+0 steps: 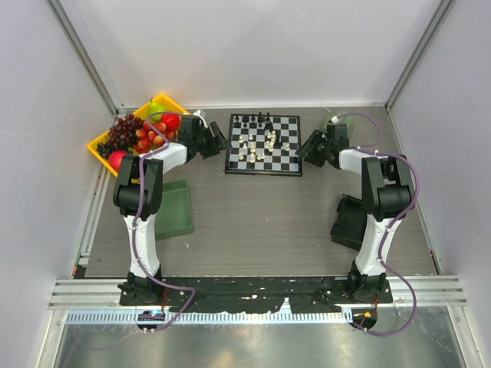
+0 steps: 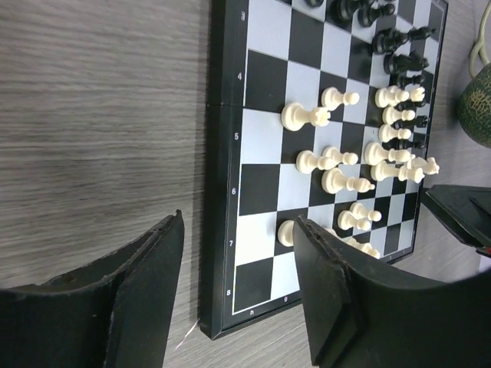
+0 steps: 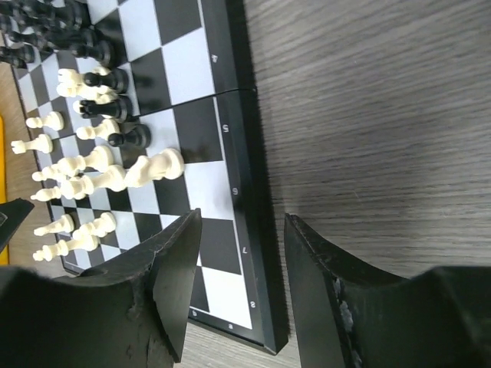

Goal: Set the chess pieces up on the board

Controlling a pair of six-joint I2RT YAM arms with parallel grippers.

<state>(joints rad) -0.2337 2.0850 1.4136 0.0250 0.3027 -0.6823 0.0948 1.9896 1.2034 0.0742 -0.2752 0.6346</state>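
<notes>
Sorting is barely starting: chess pieces (image 1: pixel 257 146) are crowding the middle of the board (image 1: pixel 261 173), far back on the table (image 1: pixel 253 222). The left end effector (image 2: pixel 238 222) and right end effector (image 3: pixel 242 217) are hovering released astride its side edges, probably needing next to close on them.

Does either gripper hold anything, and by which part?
Neither holds anything: the left gripper and the right gripper each straddle a side edge of the board.

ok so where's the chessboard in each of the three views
top external: board sits upper centre of the picture.
left wrist: board fills the upper right, its dark border running down the middle.
right wrist: board fills the upper left, its border near the middle.
shared landmark: the cluster of cream-white pieces mid-board.
</notes>
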